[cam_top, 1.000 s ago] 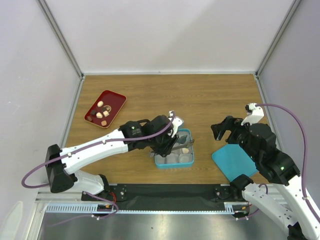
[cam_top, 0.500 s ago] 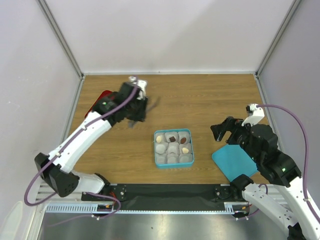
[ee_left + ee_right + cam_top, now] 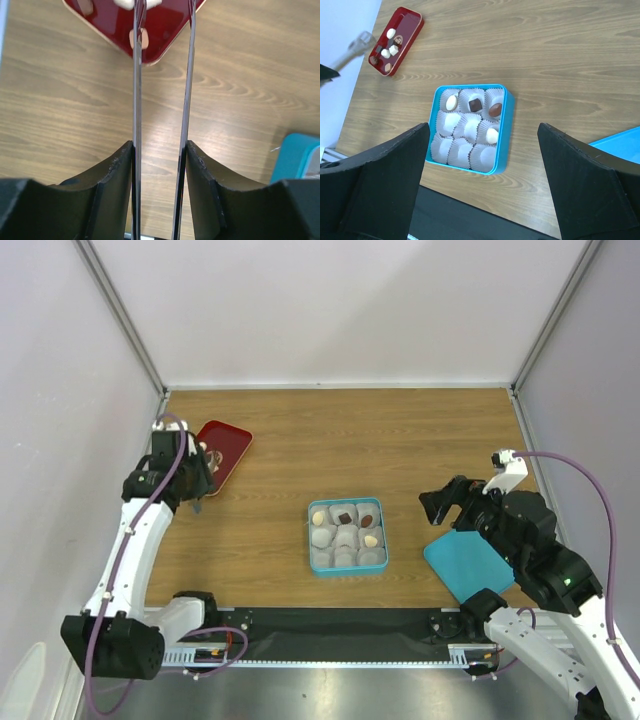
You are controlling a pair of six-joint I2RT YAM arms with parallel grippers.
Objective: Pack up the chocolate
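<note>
while left gripper [image 3: 159,150] clamps tongs [image 3: 136,100] over the tray [image 3: 167,27] edge, right gripper [image 3: 445,499] gapes.

The wooden table [image 3: 400,440] bears a red tray [image 3: 235,443] at the upper left; a teal box [image 3: 346,571] sits just below centre. A teal lid [image 3: 462,565] lies flat at the lower right, apart from the box.

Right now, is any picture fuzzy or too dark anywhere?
Right wrist view: the left arm at the far left edge is a grey smear, but the blue box looks crisp. Left wrist view: the tongs are sharp, and the left claw holding them is dark, in shadow. Top view: even light, no glare on the table.
</note>
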